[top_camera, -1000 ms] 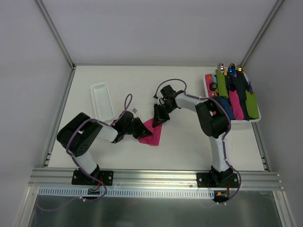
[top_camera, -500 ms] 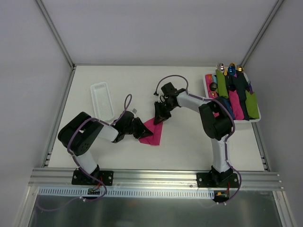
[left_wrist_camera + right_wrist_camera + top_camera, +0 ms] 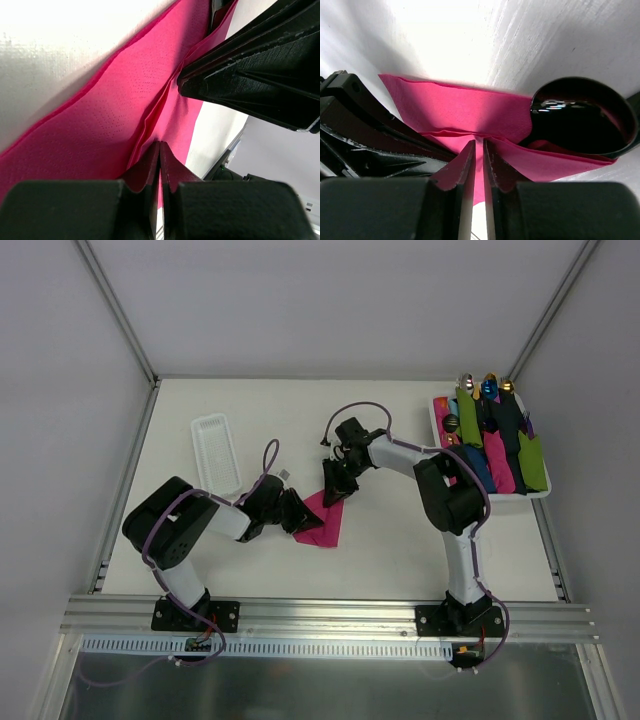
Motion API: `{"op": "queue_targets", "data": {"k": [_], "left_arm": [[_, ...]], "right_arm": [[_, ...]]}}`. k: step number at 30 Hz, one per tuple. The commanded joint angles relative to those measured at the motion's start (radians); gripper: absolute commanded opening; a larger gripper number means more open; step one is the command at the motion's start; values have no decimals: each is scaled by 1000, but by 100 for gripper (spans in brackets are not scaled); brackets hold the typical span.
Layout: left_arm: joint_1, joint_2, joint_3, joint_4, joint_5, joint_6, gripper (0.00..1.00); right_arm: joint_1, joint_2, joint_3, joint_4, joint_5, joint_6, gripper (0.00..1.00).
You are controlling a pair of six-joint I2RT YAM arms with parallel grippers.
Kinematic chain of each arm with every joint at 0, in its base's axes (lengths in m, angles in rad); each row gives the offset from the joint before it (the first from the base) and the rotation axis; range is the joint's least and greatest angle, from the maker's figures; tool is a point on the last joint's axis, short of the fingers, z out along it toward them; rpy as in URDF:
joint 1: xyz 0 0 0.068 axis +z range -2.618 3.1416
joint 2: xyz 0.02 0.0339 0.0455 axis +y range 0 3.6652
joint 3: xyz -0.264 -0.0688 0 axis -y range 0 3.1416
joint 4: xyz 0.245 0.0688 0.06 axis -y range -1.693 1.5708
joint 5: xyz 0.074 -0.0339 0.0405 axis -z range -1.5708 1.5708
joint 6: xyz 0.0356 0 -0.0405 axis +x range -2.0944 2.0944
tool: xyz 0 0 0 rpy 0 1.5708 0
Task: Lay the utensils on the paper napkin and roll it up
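A: Left gripper (image 3: 298, 512), state?
B: Fingers pressed together on a raised fold of the paper napkin (image 3: 322, 527); the wrist view shows pink paper running up into the seam between them.
A: Right gripper (image 3: 334, 487)?
B: Fingers all but touching, nipping the napkin's fold from the far side; the two grippers face each other, close together.
A: Napkin location?
B: Middle of the table (image 3: 400, 540), creased and partly folded, between the grippers.
A: Utensils?
B: One black spoon (image 3: 580, 115) seen; bowl at the napkin's edge, pink paper lapping its lower rim; handle hidden.
A: Elsewhere?
B: White ridged tray (image 3: 215, 453) left of the napkin, apart; bin (image 3: 525, 495) of rolled napkins far right.
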Motion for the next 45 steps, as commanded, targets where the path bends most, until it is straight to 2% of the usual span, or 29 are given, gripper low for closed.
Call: {"op": "queue_targets", "data": {"k": [1, 6, 13, 36, 45], "left_arm": [[-14, 28, -28, -138, -67, 39, 0], [-17, -29, -39, -69, -42, 85, 0], [-19, -101, 19, -124, -51, 136, 1], [-16, 64, 222, -161, -42, 170, 1], [-17, 45, 138, -159, -53, 159, 1]], "right_arm": [[1, 33, 25, -19, 73, -23, 14], [1, 48, 30, -38, 81, -14, 14], [3, 54, 39, -49, 70, -12, 13], [0, 65, 46, -56, 58, -20, 13], [-8, 79, 74, -73, 64, -9, 11]]}}
